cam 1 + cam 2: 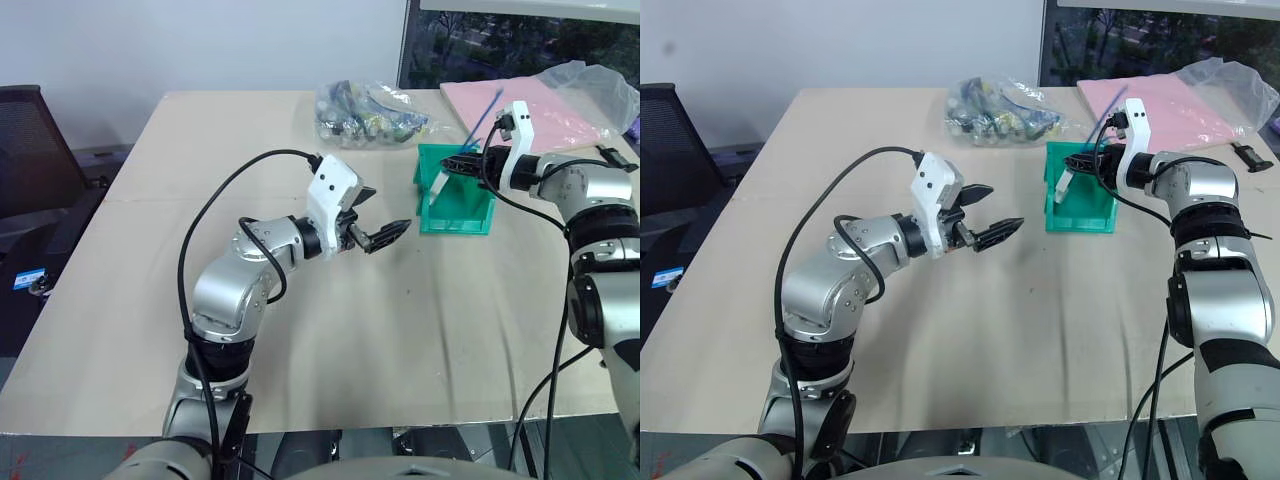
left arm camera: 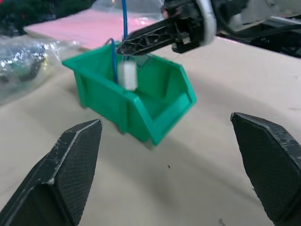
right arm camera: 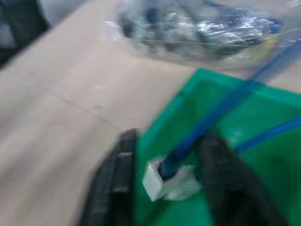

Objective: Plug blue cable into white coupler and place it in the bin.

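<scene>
Over the bin, right gripper hangs the blue cable, white coupler on its end, inside for the drop; fingers look slack beside it, grip unclear. Left gripper is well apart over the bench, fingers wide, empty.

Beige table against plain white wall. Dark window at far right. Black office chair left of table. Even, flat lighting.
</scene>
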{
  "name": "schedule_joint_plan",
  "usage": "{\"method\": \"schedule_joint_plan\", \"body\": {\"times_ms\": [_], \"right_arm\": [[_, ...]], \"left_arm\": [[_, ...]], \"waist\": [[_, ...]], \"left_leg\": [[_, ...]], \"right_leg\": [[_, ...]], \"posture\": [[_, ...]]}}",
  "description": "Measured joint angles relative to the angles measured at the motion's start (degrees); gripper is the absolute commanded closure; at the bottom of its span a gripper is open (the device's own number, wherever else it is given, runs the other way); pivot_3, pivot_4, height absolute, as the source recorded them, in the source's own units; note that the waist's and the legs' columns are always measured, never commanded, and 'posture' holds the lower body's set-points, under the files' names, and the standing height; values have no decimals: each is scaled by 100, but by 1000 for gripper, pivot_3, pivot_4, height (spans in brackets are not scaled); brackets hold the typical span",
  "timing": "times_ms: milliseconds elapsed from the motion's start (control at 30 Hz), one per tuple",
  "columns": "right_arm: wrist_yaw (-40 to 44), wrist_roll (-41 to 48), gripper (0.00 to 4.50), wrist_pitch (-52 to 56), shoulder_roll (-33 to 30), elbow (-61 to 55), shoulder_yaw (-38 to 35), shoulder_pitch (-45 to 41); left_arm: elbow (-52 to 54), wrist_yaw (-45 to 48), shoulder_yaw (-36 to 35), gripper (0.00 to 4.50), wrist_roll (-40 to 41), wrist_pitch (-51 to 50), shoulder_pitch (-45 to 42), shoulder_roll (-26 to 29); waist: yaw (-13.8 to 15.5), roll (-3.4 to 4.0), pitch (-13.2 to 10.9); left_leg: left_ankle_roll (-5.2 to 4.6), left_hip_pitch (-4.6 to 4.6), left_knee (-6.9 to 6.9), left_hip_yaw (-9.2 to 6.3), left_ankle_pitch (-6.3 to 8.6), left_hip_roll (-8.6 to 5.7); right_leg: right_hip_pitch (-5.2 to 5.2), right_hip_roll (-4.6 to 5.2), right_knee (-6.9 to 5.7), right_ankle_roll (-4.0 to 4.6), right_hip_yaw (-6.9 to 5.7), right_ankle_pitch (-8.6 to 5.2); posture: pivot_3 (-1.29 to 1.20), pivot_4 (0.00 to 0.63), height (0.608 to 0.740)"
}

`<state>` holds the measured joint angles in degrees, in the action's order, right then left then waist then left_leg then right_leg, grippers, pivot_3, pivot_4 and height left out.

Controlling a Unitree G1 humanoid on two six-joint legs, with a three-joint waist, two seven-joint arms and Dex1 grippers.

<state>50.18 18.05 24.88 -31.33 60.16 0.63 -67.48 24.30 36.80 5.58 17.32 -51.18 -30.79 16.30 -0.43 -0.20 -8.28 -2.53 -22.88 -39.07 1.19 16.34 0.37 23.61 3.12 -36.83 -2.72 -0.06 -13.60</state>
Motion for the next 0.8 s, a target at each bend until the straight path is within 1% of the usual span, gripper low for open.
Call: {"method": "schedule_joint_plan", "body": {"times_ms": [33,67,100,167,200,233,267,333,400,500,533,567,600,633,733,800], "right_arm": [[-182,-134,905,-297,-2,203,-44,-77],[-343,-246,296,-568,-17,372,-104,-151],[-401,-284,139,-656,-29,408,-124,-173],[-793,-484,139,-1257,-120,502,-188,-200],[-884,-563,139,-1501,-224,478,-237,-166],[-916,-627,139,-1834,-460,270,-367,20],[-916,-628,139,-1843,-469,266,-372,26],[-585,-460,139,-2066,-701,-657,-662,786],[-301,-185,139,-1980,-771,-1593,-872,1594],[230,556,139,-1767,-733,-3634,-1263,3515],[282,658,139,-1711,-712,-3851,-1293,3755],[391,996,139,-1462,-719,-4631,-1471,4424],[485,1120,139,-1375,-723,-4915,-1499,4732],[662,1238,139,-1258,-846,-5389,-1548,5395],[965,1352,139,-1070,-913,-5838,-1555,6505],[1099,1338,139,-1073,-886,-5901,-1550,7135]], "left_arm": [[0,-42,11,0,18,0,48,19],[0,-75,16,0,36,-1,77,28],[0,-86,18,0,43,-1,78,29],[0,-165,39,0,34,141,105,39],[3,-215,58,0,6,262,174,60],[16,-290,50,0,-38,450,347,134],[16,-292,49,0,-38,454,357,139],[198,-392,-56,0,-38,658,726,239],[407,-436,-130,0,-38,766,1088,396],[672,-605,-450,0,-82,1105,2074,574],[678,-634,-528,0,-96,1164,2225,577],[791,-721,-630,0,-95,1364,2531,549],[876,-734,-724,0,-96,1450,2781,552],[924,-739,-736,0,-141,1673,3128,583],[956,-726,-728,0,-287,2018,3885,709],[925,-655,-724,0,-377,2302,4344,832]], "waist": [[-3,0,-5],[-5,-1,-12],[-6,-2,-14],[-5,0,-17],[-1,1,-18],[9,1,-18],[8,1,-18],[-2,-3,-19],[-5,-2,-19],[-2,2,-22],[-12,4,-23],[-1,6,-24],[0,4,-24],[13,7,-22],[27,4,-22],[30,4,-23]], "left_leg": [[1,0,0,0,-1,0],[2,0,-1,0,-1,0],[2,0,-1,0,-1,0],[3,0,-1,-1,-2,0],[4,0,0,-1,-2,-1],[4,-1,0,-4,-1,0],[5,-1,0,-3,-1,0],[5,-1,9,-2,0,3],[5,1,20,-4,0,6],[4,6,35,-3,0,13],[4,9,34,0,0,13],[-14,10,38,0,10,13],[-18,24,37,0,13,13],[-20,25,37,1,14,9],[-20,35,35,4,14,5],[-21,39,34,12,14,5]], "right_leg": [[0,1,0,0,6,0],[0,2,0,0,11,0],[0,2,0,0,11,0],[0,4,-1,0,13,0],[0,5,-1,0,13,0],[-1,5,2,0,12,0],[0,7,2,0,14,0],[-1,23,9,0,19,0],[0,25,9,0,18,0],[7,24,6,-1,21,-1],[7,24,4,-1,25,-1],[8,31,3,-1,23,-1],[-4,32,3,-1,24,-1],[-4,45,1,0,23,0],[-13,52,2,3,27,0],[-15,61,3,28,31,-13]], "posture": [[0,150,740],[0,150,740],[0,150,740],[0,150,740],[0,150,740],[0,150,740],[0,150,740],[0,150,740],[0,150,740],[0,150,740],[0,150,740],[0,150,740],[0,150,740],[0,150,740],[0,150,740],[0,150,740]]}}
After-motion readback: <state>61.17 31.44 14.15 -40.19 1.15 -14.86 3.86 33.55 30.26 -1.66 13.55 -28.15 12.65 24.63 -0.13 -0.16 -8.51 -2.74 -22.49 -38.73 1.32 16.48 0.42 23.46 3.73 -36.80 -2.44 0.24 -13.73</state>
